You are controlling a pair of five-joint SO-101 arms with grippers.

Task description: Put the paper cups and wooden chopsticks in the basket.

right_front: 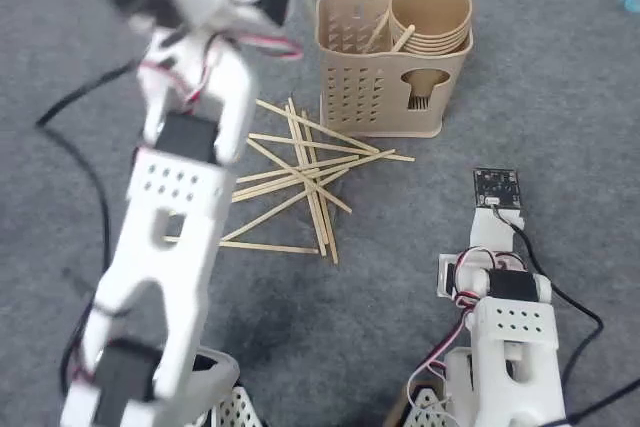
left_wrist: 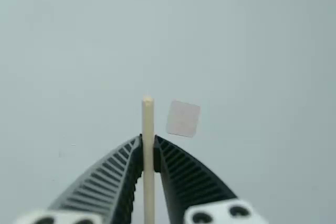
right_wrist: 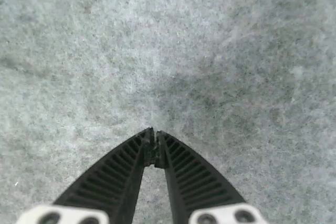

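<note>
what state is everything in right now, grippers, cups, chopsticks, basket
left gripper: shut on the held chopstick
held chopstick: clamped between the jaws, tip poking past them
right gripper: shut, empty, over the grey mat
basket: upright on the mat
paper cups: stacked, inside the basket
stowed chopsticks: leaning inside the basket
loose chopsticks: lying crossed on the mat beside the basket
</note>
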